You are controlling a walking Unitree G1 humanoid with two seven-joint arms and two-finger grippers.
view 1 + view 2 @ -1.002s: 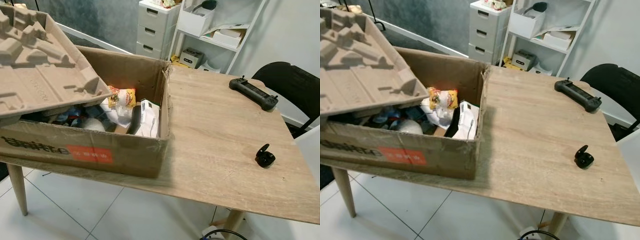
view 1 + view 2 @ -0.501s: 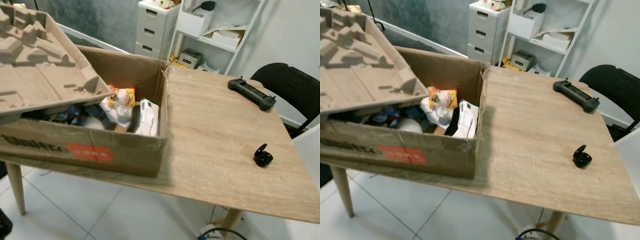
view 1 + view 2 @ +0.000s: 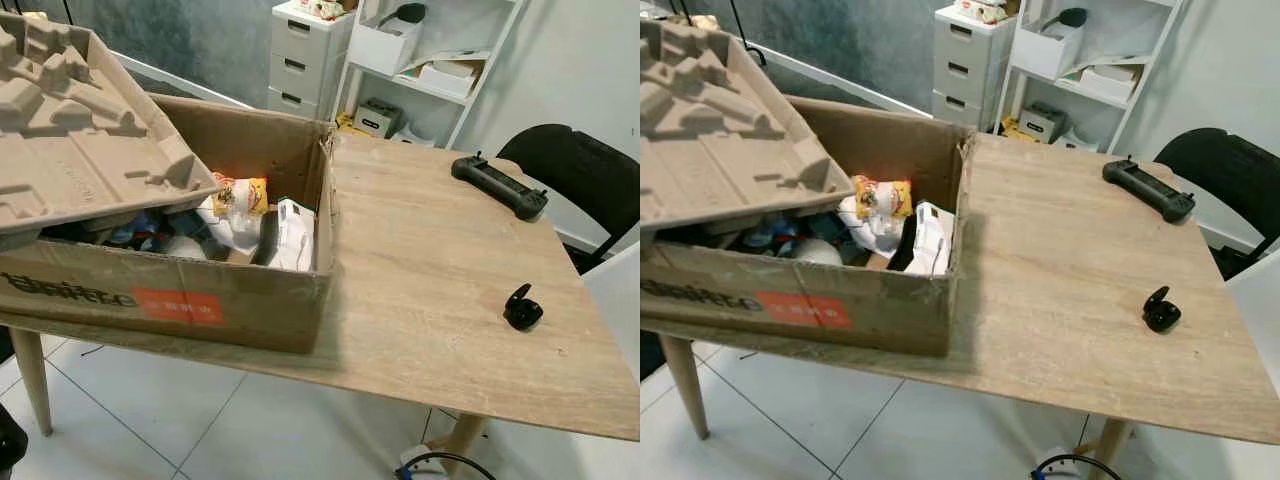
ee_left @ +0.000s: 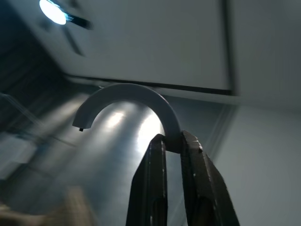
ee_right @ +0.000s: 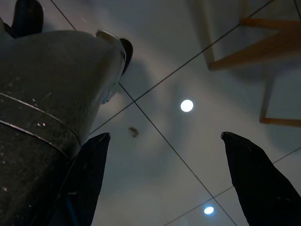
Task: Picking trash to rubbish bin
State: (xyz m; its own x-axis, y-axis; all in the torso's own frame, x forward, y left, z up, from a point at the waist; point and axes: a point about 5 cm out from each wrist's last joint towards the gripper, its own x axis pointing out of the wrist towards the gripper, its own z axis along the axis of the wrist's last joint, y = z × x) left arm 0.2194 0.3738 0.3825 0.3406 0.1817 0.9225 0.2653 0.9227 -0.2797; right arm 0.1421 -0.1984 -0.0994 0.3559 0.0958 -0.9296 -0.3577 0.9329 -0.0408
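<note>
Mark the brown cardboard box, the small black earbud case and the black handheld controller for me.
brown cardboard box (image 3: 180,300), left eye view, front wall.
small black earbud case (image 3: 523,308), left eye view, body.
black handheld controller (image 3: 498,187), left eye view, middle.

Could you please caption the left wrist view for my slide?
Left gripper shut on a curved white hook, pointing up at the ceiling.

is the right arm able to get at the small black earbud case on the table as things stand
Probably yes. The right gripper hangs open over the floor tiles, not yet raised. The earbud case sits alone on bare wood near the right edge of the table, nothing beside it.
</note>
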